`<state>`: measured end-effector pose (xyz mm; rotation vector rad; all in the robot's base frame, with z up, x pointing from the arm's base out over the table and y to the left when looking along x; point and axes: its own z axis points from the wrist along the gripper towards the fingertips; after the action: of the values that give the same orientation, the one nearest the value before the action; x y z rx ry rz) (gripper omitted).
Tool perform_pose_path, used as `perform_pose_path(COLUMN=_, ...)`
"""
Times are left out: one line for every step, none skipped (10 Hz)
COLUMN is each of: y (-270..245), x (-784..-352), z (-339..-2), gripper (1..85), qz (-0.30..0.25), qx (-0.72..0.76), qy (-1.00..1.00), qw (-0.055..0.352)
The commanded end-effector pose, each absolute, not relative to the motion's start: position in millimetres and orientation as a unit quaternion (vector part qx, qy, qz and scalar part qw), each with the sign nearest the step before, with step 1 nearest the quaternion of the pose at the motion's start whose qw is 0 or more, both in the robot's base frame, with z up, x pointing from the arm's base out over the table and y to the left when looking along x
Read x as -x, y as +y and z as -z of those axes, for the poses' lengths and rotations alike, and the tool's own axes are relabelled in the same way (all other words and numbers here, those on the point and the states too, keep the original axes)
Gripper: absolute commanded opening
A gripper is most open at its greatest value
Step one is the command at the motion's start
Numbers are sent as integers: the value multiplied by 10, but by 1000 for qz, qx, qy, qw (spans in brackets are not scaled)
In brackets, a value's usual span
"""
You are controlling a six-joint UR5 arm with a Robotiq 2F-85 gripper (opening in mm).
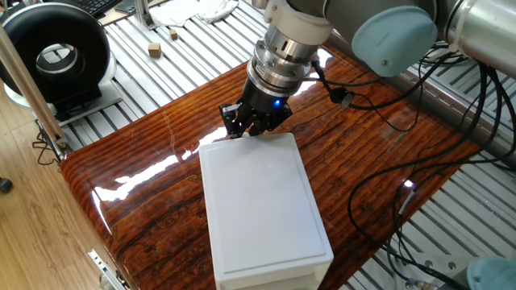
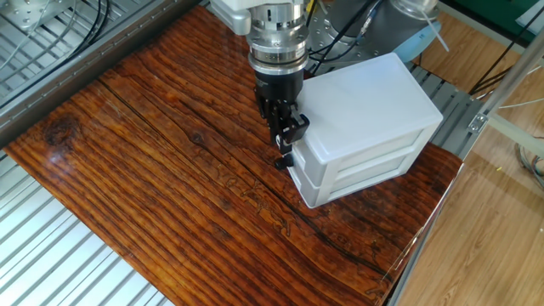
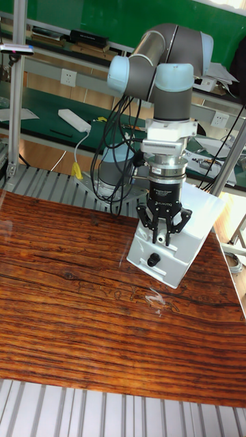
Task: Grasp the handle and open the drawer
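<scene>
A white box (image 1: 262,201) stands on the wooden table (image 2: 153,144), and all its drawers sit flush. My gripper (image 3: 162,237) points down against the short front face of the white box (image 3: 195,218), level with the upper drawer (image 2: 374,146). Its black fingers (image 2: 293,127) are drawn close together around the handle, which still shows between them. In one fixed view the gripper (image 1: 244,129) sits at the box's far end. The other fixed view shows the gripper (image 2: 286,155) at the box's left corner.
A dark round knob sticks out from the lower front of the box. A black ring-shaped device (image 1: 52,56) and a small wooden block (image 1: 154,50) lie beyond the table on the metal slats. Cables (image 1: 387,217) trail on the right.
</scene>
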<state>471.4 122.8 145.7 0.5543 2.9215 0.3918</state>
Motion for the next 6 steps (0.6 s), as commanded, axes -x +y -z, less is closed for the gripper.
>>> perform_pose_path(y=1248, x=-4750, z=-1511, gripper=120, qz=-131, qx=-186, qy=971, qw=69)
perform_pose_path(y=1248, x=-4778, z=-1513, gripper=117, qz=-126, qx=-187, qy=972, qw=72)
perform_pose_path(y=1237, x=-4793, z=-1502, gripper=110, qz=-122, qx=-186, qy=972, qw=74)
perform_pose_path(y=1235, x=-4804, z=-1489, gripper=103, qz=-122, qx=-186, qy=972, qw=76)
perform_pose_path(y=1234, x=-4807, z=-1478, gripper=97, qz=-122, qx=-185, qy=972, qw=76)
perform_pose_path(y=1232, x=-4809, z=-1459, gripper=87, qz=-122, qx=-185, qy=972, qw=76)
